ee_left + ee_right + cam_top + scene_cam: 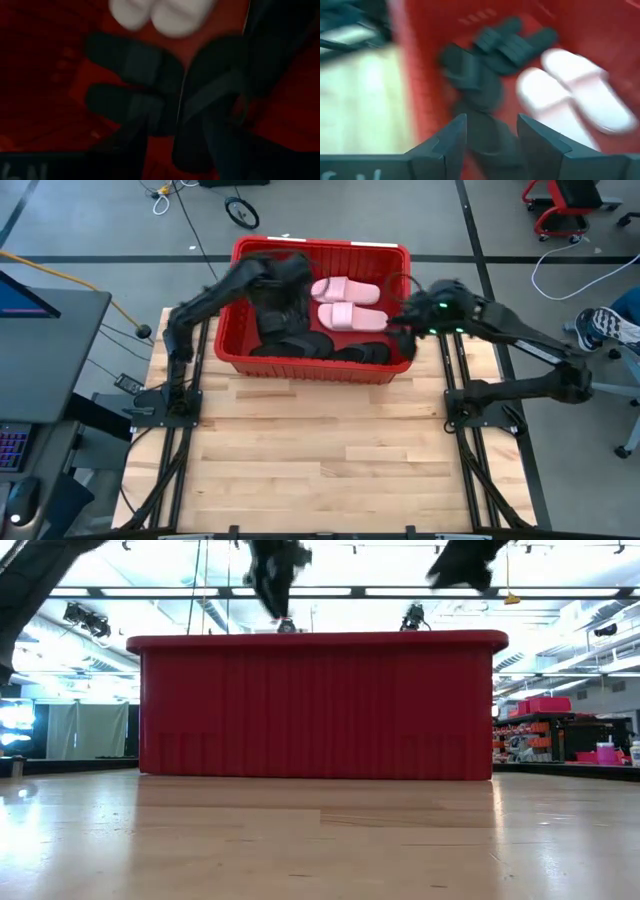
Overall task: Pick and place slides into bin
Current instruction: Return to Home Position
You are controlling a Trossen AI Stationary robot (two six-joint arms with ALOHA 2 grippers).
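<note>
Right pincer (490,125) spread, empty, above slides (580,87) in the bin (300,367) — left pincer (177,131) likewise.

Ribbed red plastic bin (300,365), matt foam slides (345,305), on pale smooth wooden table (320,470).

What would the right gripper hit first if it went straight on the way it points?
Probably a black slide lying in the red bin; it sits right ahead of the open right gripper, though depth is unclear.

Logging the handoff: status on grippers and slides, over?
Left gripper above bin. Right gripper open, at bin's right rim. Pink slides, black slides inside. Nothing blocking.
</note>
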